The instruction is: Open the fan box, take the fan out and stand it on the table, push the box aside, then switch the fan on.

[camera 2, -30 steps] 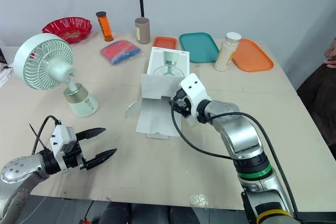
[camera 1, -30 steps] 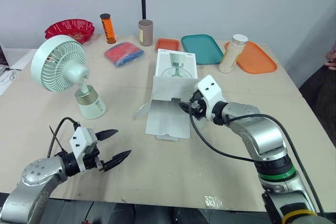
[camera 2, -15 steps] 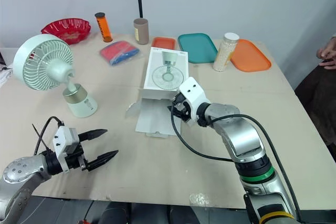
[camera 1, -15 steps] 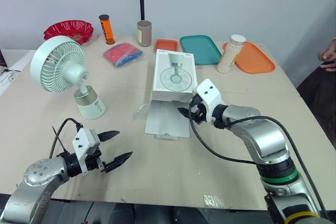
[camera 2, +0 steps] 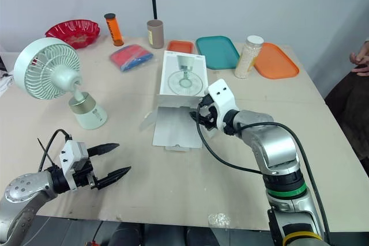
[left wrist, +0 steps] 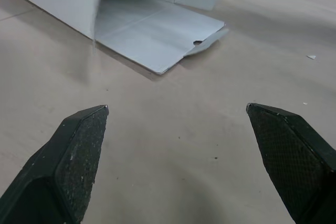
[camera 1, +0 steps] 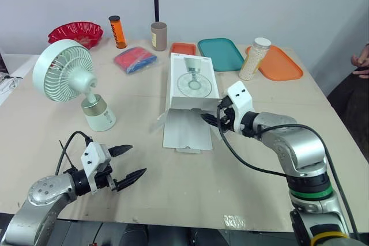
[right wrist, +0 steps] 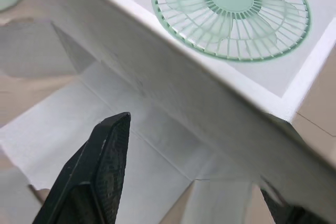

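The pale green fan stands upright on its base at the table's left. The white fan box lies flat in the middle, picture side up, with its near end open and a flap spread on the table toward me. My right gripper is open at the box's near right corner, and the box edge runs between its spread fingers. My left gripper is open and holds nothing, low over the bare table at the front left. It points toward the box flap.
Along the far edge stand a red bowl, an orange bottle, a brown cup, a blue-red packet, a small orange tray, a teal tray, a jar and an orange tray. A person's hand is at the right edge.
The box's raised near end has dropped flat, and the box has slid a little to the right with my right gripper. The left gripper has barely moved.
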Motion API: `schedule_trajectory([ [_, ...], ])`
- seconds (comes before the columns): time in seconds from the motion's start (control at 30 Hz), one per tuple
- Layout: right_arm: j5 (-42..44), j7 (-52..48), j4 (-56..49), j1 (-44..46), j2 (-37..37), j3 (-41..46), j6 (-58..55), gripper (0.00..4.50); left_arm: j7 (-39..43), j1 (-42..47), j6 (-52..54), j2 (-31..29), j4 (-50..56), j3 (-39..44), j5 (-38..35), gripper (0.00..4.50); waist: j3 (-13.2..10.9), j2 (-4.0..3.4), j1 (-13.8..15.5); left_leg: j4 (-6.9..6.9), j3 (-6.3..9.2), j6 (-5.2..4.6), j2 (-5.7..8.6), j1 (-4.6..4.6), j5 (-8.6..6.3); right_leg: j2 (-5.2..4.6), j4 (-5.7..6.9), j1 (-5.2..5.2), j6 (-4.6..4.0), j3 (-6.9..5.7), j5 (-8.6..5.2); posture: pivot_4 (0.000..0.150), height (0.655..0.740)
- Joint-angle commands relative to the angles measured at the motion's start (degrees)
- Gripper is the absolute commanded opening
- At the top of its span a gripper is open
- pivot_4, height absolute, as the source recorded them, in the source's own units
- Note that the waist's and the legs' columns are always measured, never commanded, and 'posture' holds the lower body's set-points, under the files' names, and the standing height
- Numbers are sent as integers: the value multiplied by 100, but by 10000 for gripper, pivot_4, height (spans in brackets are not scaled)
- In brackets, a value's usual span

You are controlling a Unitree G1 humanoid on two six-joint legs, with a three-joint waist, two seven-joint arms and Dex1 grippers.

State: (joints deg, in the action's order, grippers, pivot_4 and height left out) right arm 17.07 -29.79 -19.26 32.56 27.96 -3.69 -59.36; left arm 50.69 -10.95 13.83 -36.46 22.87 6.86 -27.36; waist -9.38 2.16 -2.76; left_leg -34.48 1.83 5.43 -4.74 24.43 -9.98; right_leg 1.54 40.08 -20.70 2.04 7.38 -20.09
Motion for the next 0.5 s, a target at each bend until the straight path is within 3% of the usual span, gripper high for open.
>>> schedule_trajectory([
  [0.03,213,-49,-490,93,225,255,-291,33542,82,18,-119,4,9,-17,16,45000,-4,-6,1,-1,0,0,1,9,0,-1,1,-10,0,0,0,1500,7389],
  [0.3,405,2,-971,-167,510,315,-582,33542,118,13,-124,33,-4,-66,19,45000,-4,-7,1,-1,0,0,0,25,0,-1,1,-28,-1,0,1,1500,7389],
  [0.5,40,173,-490,-382,600,22,-104,33542,96,57,-111,33,6,-134,46,45000,-4,-7,-1,-3,-1,0,1,25,0,-1,1,-28,-1,0,1,1500,7389],
])
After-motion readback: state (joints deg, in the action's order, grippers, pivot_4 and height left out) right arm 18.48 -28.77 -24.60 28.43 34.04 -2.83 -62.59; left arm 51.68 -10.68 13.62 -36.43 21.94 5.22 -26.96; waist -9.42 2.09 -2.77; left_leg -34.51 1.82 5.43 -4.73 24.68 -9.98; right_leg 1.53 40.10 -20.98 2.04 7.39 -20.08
